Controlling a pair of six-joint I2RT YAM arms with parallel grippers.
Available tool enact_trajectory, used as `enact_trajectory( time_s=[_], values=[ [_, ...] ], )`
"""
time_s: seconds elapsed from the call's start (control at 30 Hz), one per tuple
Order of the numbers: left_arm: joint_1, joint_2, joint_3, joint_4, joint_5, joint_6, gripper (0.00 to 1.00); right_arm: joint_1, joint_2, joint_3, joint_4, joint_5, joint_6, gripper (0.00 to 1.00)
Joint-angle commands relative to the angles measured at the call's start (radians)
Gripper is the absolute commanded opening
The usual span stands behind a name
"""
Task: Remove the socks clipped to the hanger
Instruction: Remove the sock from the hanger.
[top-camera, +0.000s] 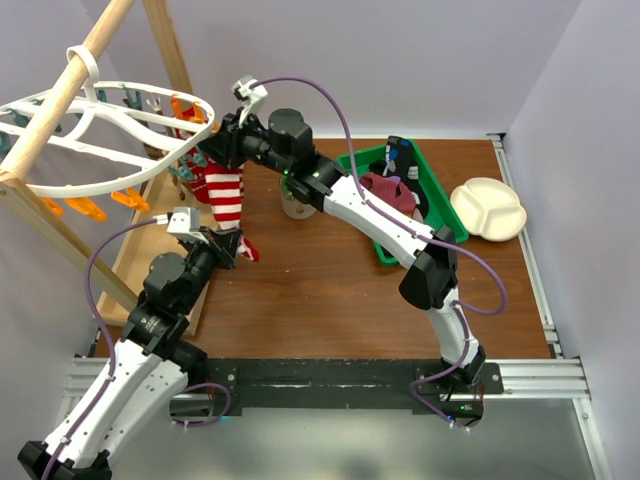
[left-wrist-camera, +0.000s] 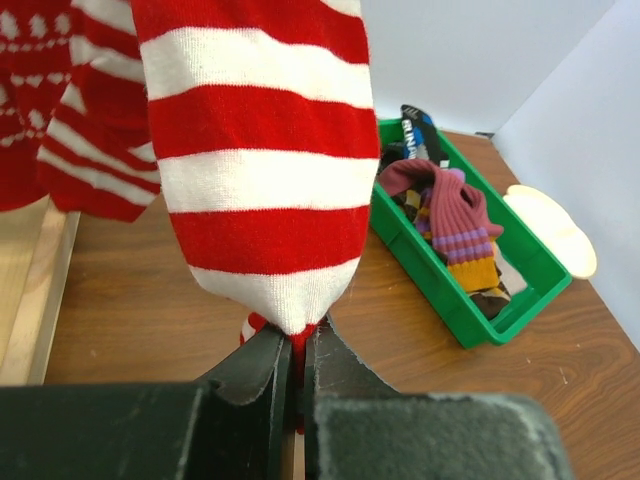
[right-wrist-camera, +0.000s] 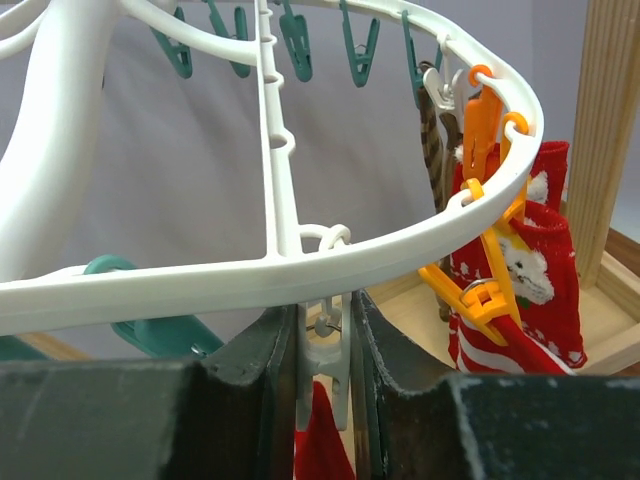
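While some socks (left-wrist-camera: 445, 205) lie in the green bin (left-wrist-camera: 470, 322), my left claw (left-wrist-camera: 297, 352) grips the striped sock (left-wrist-camera: 260, 180) and my right claw (right-wrist-camera: 325, 330) squeezes its white clip (right-wrist-camera: 322, 362); others hang clipped.

White oval hanger (top-camera: 100, 185) tilted, red-and-white striped socks (top-camera: 225, 190) hanging clipped beneath its rim

ROBOTICS LAB: A left arm (top-camera: 130, 360) and a right arm (top-camera: 370, 205), both white and black, stand bolted to a metal rail (top-camera: 540, 375) at the near edge of a brown wooden desk (top-camera: 320, 290). Plain pale partition walls (top-camera: 420, 60) enclose the desk's far and right sides. Purple cables (top-camera: 300, 79) loop above the desk.
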Motion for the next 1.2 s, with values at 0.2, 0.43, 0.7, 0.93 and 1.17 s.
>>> enact_trajectory(
  time_s=[0.2,0.43,0.7,0.93,1.17],
  values=[
    [0.005,-0.02,0.013,-0.041,-0.047,-0.049,0.0,0.004,-0.053,0.0,0.055,0.019,0.001,0.0],
    [0.006,-0.014,0.016,-0.036,-0.036,-0.044,0.0,0.004,-0.094,-0.08,0.087,0.032,-0.001,0.58],
    [0.005,0.009,0.03,-0.013,-0.011,-0.039,0.0,0.004,-0.195,-0.238,0.093,0.109,-0.025,0.74],
    [0.005,0.081,0.058,0.028,0.053,-0.02,0.0,0.002,-0.424,-0.606,0.199,0.295,0.004,0.81],
    [-0.187,0.223,0.088,0.128,-0.078,-0.015,0.0,-0.001,-0.71,-0.923,0.202,0.531,-0.004,0.83]
  ],
)
